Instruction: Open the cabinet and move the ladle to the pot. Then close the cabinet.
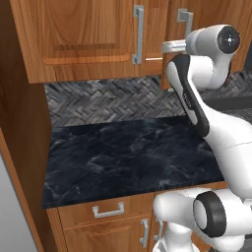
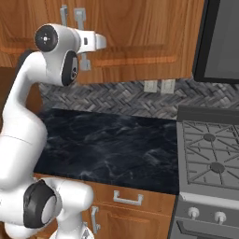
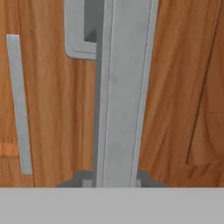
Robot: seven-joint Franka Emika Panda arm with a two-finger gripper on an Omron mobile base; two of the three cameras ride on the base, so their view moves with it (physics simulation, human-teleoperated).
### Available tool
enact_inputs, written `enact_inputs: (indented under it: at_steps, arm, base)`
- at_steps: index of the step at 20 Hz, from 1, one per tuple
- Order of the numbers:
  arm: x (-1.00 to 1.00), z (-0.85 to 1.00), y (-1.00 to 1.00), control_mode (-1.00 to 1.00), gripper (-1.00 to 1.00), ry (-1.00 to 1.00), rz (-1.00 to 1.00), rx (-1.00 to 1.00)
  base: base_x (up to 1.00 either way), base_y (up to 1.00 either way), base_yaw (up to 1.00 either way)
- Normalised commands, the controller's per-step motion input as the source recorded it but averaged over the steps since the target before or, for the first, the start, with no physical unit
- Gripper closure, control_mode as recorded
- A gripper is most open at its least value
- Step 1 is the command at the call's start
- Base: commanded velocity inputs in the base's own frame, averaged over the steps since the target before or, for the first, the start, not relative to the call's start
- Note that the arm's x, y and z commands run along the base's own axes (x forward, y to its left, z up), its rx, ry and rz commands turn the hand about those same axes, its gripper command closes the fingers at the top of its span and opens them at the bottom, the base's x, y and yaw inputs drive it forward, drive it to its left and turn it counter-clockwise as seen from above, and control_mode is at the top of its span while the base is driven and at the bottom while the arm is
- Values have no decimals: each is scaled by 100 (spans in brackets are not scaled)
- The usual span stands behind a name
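The end effector [image 3: 116, 181] is straddling the cabinet [image 3: 175, 87] door's upright handle [image 3: 122, 96], dead ahead; whether it is clenched cannot be told.

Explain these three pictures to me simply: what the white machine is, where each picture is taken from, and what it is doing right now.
The white machine is a robot arm on a rolling base in a simulated kitchen. Two pictures come from cameras on the base, behind the arm to its left and right. The third comes from a camera on the hand, very close to a silver door handle of the partly open wooden cabinet. Whether the hand grips the handle cannot be told. Below lies a dark marble counter, with a stove to the right.
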Motion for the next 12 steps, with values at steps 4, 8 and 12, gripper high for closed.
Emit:
enact_inputs:
  at_steps: [4, 8, 12]
  arm:
    - [-98, 0, -44, -100, 100, 2, 0, -2]
    - [-97, 0, -46, -100, 100, 2, 0, -1]
    - [-88, 0, -42, -100, 100, 3, 0, 0]
  base:
    - [0, 0, 0]
    - [0, 0, 0]
    - [0, 0, 0]
